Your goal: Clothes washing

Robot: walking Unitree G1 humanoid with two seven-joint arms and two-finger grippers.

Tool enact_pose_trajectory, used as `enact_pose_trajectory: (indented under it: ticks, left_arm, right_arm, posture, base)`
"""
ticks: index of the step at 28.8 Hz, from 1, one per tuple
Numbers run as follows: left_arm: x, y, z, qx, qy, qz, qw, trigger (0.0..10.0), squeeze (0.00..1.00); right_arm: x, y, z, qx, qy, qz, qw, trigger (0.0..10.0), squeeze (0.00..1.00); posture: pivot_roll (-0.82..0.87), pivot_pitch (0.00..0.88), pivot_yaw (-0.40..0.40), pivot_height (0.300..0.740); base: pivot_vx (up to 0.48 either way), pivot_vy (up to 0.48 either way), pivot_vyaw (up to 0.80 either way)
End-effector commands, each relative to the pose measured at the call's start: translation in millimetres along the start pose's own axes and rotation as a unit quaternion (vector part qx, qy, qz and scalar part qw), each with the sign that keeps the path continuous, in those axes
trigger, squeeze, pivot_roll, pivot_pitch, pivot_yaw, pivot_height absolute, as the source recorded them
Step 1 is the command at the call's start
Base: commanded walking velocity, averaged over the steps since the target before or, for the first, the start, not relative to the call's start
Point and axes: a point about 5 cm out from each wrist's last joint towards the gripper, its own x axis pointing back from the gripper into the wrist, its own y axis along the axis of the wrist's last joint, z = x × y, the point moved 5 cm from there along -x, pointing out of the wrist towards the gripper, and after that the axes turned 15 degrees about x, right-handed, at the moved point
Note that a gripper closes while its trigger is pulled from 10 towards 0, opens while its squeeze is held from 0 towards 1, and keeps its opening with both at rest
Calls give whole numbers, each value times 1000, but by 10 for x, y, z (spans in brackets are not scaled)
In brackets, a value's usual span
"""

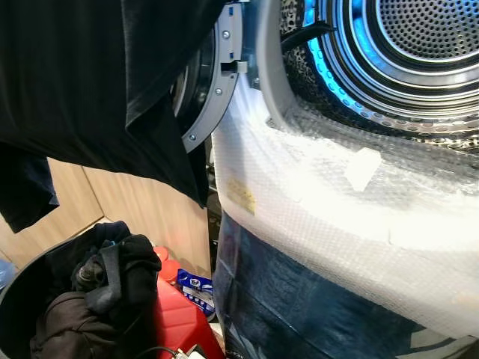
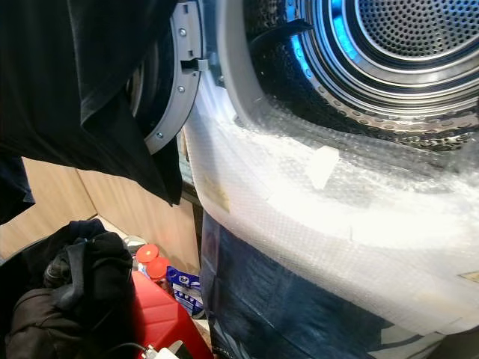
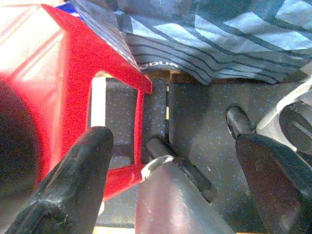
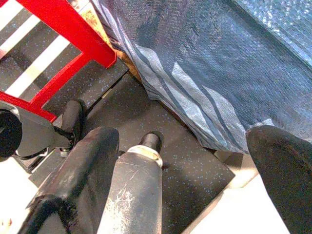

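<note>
Left tool point(image 3: 173, 185) black scuffed fingers, right tool point(image 4: 185, 180) alike

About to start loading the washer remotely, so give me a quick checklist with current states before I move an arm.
1. Washer door open: ok.
2. Drum free of laundry in the part visible: ok; the rest, cannot tell.
3. Dark clothes within the basket beside the red stool: ok.
4. Left gripper open, holding nothing, pointed at the floor: ok.
5. Right gripper open, holding nothing: ok.
6. Black garment hanging across the door: not ok, it may snag.
</note>
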Motion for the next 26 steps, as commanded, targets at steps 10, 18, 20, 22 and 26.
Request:
enact_pose_trajectory:
  ticks: [10,18,20,22,26]
  left_arm:
    - [-4,92,9,-18,-10,-17,1000,10000,0]
    - [-39,418,13,-110,-21,-59,992,10000,0]
    - [-46,442,41,-117,-15,-57,991,10000,0]
    - [-55,494,46,-146,-16,-58,988,10000,0]
    - [-78,632,-51,-191,-37,-71,978,10000,0]
  right_arm:
    - [-2,47,-3,-5,0,-14,1000,10000,0]
    - [-1,305,-122,13,3,-70,997,10000,0]
    - [3,359,-142,28,5,-82,996,10000,0]
    - [12,427,-153,57,12,-98,993,10000,0]
    - [30,537,-143,50,31,-129,990,10000,0]
  posture:
    - [-31,0,3,740]
    - [-28,0,12,740]
    - [-30,0,14,740]
    - [-36,0,18,740]
    - [-42,0,24,740]
  base:
    - [0,0,0]
    - [0,0,0]
    - [0,0,0]
    - [0,0,0]
    - [0,0,0]
